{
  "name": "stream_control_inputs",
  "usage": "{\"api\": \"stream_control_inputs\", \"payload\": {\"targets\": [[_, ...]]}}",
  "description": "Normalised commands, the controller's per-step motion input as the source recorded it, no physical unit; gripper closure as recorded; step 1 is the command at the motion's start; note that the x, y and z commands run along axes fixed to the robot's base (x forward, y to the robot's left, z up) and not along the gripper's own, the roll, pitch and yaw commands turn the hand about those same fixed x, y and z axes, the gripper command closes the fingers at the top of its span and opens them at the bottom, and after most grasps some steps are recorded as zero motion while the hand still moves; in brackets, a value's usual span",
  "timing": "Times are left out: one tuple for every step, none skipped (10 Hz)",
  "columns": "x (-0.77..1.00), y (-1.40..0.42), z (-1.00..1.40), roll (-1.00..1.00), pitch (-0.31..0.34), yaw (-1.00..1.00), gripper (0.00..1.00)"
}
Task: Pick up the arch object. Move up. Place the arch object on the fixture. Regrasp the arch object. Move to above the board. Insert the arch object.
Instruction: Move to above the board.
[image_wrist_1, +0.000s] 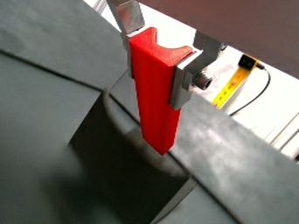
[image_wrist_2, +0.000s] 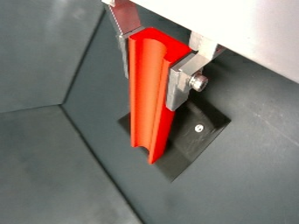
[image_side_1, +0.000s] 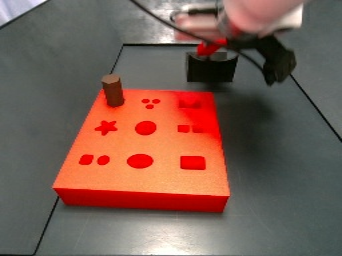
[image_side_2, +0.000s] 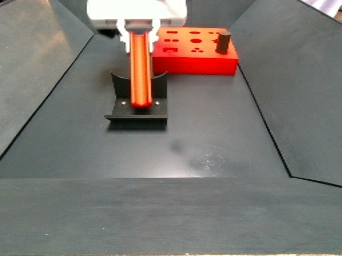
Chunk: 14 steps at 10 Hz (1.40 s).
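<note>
Mostly occluded: gripper (image_wrist_2: 158, 66) jaws clamp the long bright red arch bar (image_wrist_2: 149, 92) at a slant on the small dark fixture block (image_side_2: 138, 110); the bar's lower end hides the notch.

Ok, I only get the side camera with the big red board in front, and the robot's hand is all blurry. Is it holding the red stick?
Observer: Yes. In both wrist views the gripper is shut on the arch object, pinching it near its top end.
Operator: Is the stick lying down?
Observer: No. It leans at a slant, with its bottom end on the fixture.
Operator: Is the fixture just a block?
Observer: Not quite. In a wrist view it has a flat dark base plate with a small screw in it.
</note>
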Motion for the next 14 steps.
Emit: {"api": "stream_control_inputs", "payload": {"targets": [[-0.20, 0.05, 1.00, -0.02, -0.230, -0.15, 1.00], [-0.20, 0.05, 1.00, -0.04, -0.189, -0.17, 1.00], [-0.20, 0.05, 1.00, -0.05, -0.147, -0.20, 1.00], [-0.19, 0.05, 1.00, -0.07, -0.089, -0.22, 1.00], [-0.19, 0.05, 1.00, -0.09, -0.045, -0.22, 1.00], [-0.18, 0.05, 1.00, -0.10, 0.013, -0.20, 1.00], [-0.18, 0.05, 1.00, -0.11, 0.040, -0.19, 1.00], [-0.13, 0.04, 0.78, -0.11, 0.082, -0.14, 1.00], [-0.09, 0.03, 0.58, -0.11, 0.107, -0.11, 1.00], [-0.06, 0.01, 0.32, -0.08, 0.135, -0.06, 1.00], [-0.05, 0.01, 0.19, -0.07, 0.145, -0.04, 1.00], [-0.39, -1.00, 0.36, -1.00, 0.104, -0.11, 1.00], [-0.38, -1.00, 0.36, -1.00, 0.103, -0.10, 1.00], [-0.41, -1.00, 0.40, -1.00, 0.102, -0.09, 1.00]]}}
